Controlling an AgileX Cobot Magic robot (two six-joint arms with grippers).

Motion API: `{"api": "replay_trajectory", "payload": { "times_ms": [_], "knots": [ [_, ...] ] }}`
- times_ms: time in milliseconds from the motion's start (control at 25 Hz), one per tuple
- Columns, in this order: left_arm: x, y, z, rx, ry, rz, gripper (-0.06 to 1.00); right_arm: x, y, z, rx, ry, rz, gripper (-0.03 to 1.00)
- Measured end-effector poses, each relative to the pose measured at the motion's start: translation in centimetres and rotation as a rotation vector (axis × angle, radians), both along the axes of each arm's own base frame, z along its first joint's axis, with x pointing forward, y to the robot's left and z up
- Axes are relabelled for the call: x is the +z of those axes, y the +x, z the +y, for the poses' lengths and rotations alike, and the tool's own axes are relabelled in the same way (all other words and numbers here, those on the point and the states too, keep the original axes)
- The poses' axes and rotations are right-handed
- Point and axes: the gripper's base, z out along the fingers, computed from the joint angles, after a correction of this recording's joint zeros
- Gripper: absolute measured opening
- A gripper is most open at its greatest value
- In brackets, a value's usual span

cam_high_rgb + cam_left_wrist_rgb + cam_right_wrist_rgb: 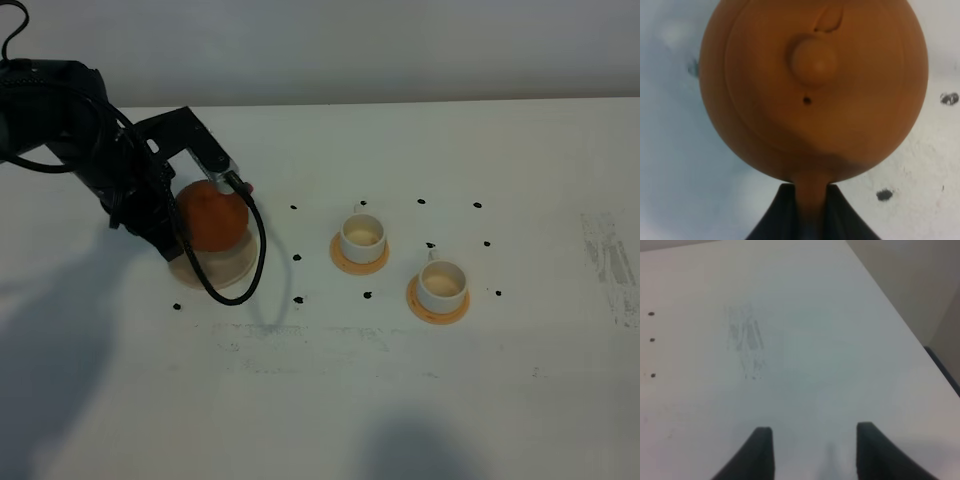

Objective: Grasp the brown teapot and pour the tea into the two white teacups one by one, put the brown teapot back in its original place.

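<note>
The brown teapot [212,216] is at the left, over the pale beige disc, its original place [222,270]; I cannot tell whether it touches the disc. My left gripper [177,224] comes in from the left and is shut on the teapot's handle. In the left wrist view the teapot [812,85] fills the frame, lid knob up, with the handle between the dark fingers [775,215] of the left gripper [810,192]. The two white teacups [362,236] [442,282] stand upright at the centre. My right gripper [812,450] hangs open over bare table.
Each cup sits on a small orange-tan coaster [358,264] [437,311]. Black dots [297,257] mark the white table around the teapot and cups. A scuffed patch [608,255] lies near the right edge. A black cable [252,262] loops in front of the disc.
</note>
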Motion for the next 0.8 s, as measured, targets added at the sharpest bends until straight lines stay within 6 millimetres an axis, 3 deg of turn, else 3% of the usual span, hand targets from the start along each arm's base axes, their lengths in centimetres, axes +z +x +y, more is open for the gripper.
{"api": "replay_trajectory", "payload": {
  "times_ms": [280, 560, 800],
  "knots": [
    [0.7, 0.1, -1.7, -0.116, -0.005, -0.067, 0.09, 0.0, 0.0, 0.0, 0.0, 0.0, 0.0, 0.4],
    [2.7, 2.0, -3.7, -0.198, -0.007, -0.11, 0.09, 0.0, 0.0, 0.0, 0.0, 0.0, 0.0, 0.4],
    [2.8, 3.6, -5.8, -0.308, 0.008, -0.115, 0.09, 0.0, 0.0, 0.0, 0.0, 0.0, 0.0, 0.4]
  ]
}}
